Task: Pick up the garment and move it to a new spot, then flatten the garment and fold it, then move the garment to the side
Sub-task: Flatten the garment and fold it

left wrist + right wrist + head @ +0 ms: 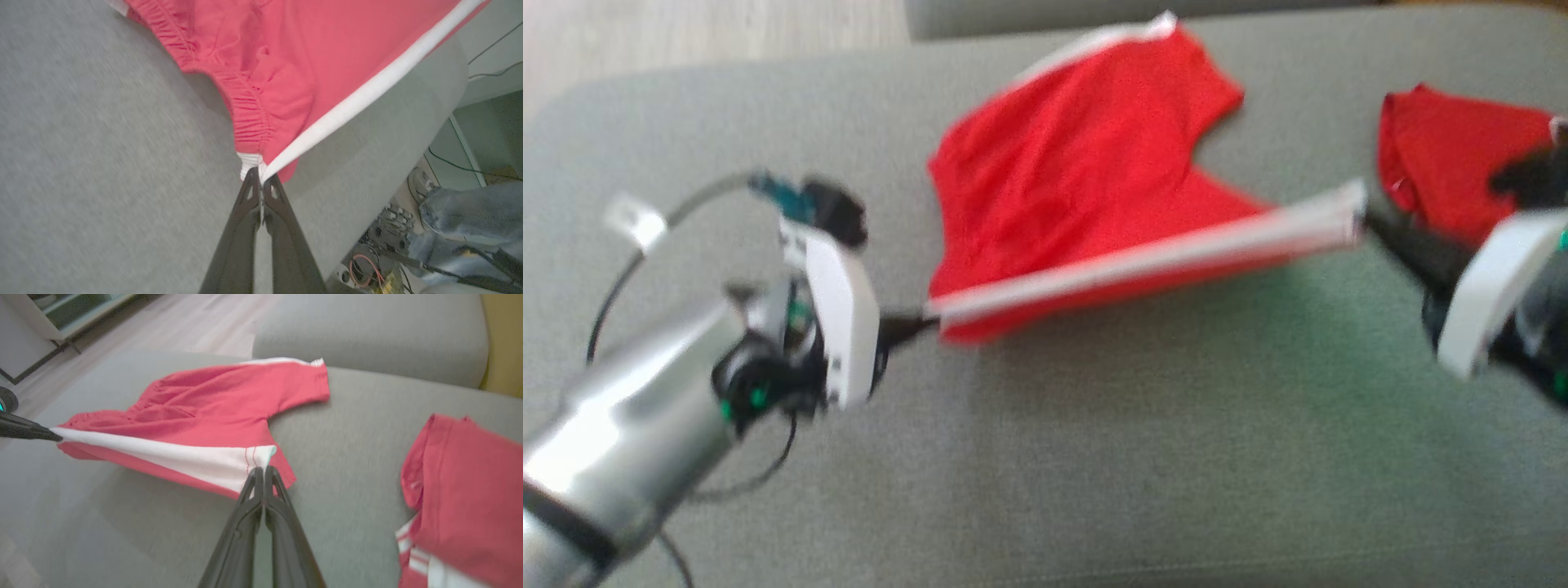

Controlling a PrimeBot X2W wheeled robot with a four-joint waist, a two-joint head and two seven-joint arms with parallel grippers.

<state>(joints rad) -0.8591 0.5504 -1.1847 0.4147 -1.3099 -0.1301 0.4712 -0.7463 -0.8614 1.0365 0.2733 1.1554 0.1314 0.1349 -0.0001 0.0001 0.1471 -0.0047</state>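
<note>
Red white-striped fabric shorts [1078, 180] at centre, left end effector [921, 321] and right end effector [1372, 220] clamped on opposite ends

Item: second red garment [466, 486], cut off by right and bottom edges; in head view, partly hidden behind the right gripper [1370, 219] (all motion-blurred there). Item: garment [294, 61], top cropped in left wrist view.

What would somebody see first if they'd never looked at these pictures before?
The bright red shorts in the middle of the grey sofa cushion jump out first. Their white stripe is pulled tight between the left gripper and the right gripper, each pinched shut on one end. Next comes a second red garment, lying on the cushion at the right, beside the right gripper.
</note>
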